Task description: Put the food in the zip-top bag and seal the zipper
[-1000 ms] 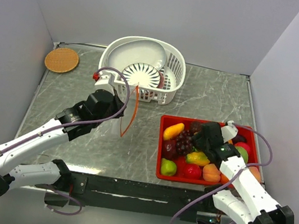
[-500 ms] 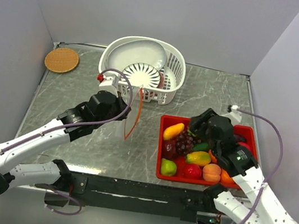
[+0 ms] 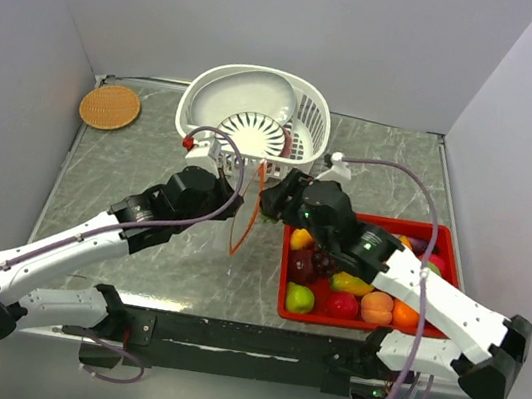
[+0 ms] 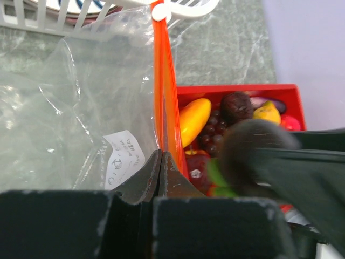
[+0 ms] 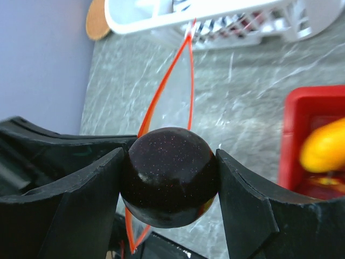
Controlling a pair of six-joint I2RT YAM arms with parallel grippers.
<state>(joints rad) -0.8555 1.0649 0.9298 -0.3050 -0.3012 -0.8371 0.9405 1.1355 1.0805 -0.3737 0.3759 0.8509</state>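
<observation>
Right tool (image 5: 170, 182) clamped on dark glossy round fruit (image 5: 167, 162), mid-frame, just before the clear zip-top bag (image 5: 175, 102) with its gaping orange-red zipper (image 5: 161, 91). I see the left tool (image 4: 160, 160) pinching that zipper.

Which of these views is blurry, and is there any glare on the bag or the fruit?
Left wrist view: the zipper is sharp, the dark round fruit at right is smeared, the zip-top bag shows pale crinkle glare. Right wrist view: that fruit is crisp with a soft sheen, the white basket behind is out of focus. Top view: even light, sharp.
</observation>
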